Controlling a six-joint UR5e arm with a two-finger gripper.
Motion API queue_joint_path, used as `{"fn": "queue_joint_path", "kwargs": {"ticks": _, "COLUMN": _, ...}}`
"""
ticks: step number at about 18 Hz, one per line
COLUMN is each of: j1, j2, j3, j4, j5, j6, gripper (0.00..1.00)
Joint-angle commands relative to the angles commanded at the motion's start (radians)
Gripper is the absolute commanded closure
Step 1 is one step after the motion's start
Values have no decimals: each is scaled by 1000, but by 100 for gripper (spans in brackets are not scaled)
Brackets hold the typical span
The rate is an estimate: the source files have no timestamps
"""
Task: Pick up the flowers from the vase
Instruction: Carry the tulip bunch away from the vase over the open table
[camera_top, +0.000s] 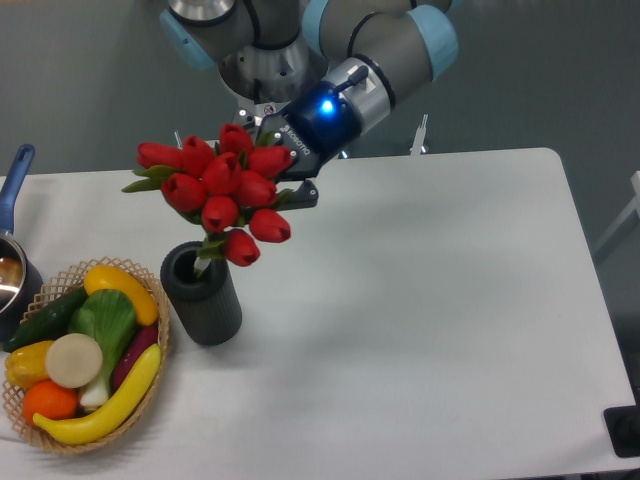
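The gripper (282, 172) is closed on the flowers (222, 193): its dark fingers clamp the bunch from behind, at the upper right of the red heads, and the fingertips are largely hidden by the buds. A blue indicator light glows on the black wrist housing just behind the gripper, and the grey arm with light-blue joint caps rises from there to the top edge of the view.

The flowers are a compact cluster of smooth, glossy red tulip buds with narrow green leaves projecting to the left. The bunch is tilted, heads up and to the right, and is raised above the vase (202, 297). The lowest bud hangs just above and to the right of the vase mouth; a short green stem section reaches down to the rim, and whether it touches the rim cannot be determined.

The vase is a dark grey, matte, thick-walled cylinder with a round open mouth. It stands upright on the white table (430, 300).

Just left of the vase sits a woven wicker basket (156, 362) holding smooth plastic-looking produce: yellow bananas, a green cucumber, an orange, a white onion. Further left of the vase, at the frame edge, a metal pot (12, 270) with a blue handle is partly visible.
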Motion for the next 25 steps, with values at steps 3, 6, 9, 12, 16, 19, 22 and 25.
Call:
{"fn": "queue_joint_path", "kwargs": {"ticks": 3, "j1": 38, "j2": -2, "j3": 34, "j4": 0, "j5": 2, "j6": -71, "gripper": 82}}
{"fn": "queue_joint_path", "kwargs": {"ticks": 6, "j1": 60, "j2": -5, "j3": 37, "j4": 2, "j5": 15, "j6": -68, "gripper": 82}}
{"fn": "queue_joint_path", "kwargs": {"ticks": 9, "j1": 83, "j2": 0, "j3": 45, "j4": 6, "j5": 93, "j6": -69, "gripper": 82}}
{"fn": "queue_joint_path", "kwargs": {"ticks": 12, "j1": 84, "j2": 15, "j3": 64, "j4": 9, "j5": 275, "j6": -66, "gripper": 82}}
{"fn": "queue_joint_path", "kwargs": {"ticks": 16, "j1": 84, "j2": 31, "j3": 75, "j4": 6, "j5": 472, "j6": -63, "gripper": 81}}
{"fn": "queue_joint_path", "kwargs": {"ticks": 19, "j1": 80, "j2": 38, "j3": 89, "j4": 3, "j5": 618, "j6": -62, "gripper": 78}}
{"fn": "queue_joint_path", "kwargs": {"ticks": 22, "j1": 72, "j2": 26, "j3": 110, "j4": 2, "j5": 716, "j6": -39, "gripper": 82}}
{"fn": "queue_joint_path", "kwargs": {"ticks": 25, "j1": 71, "j2": -1, "j3": 129, "j4": 2, "j5": 781, "j6": -31, "gripper": 87}}
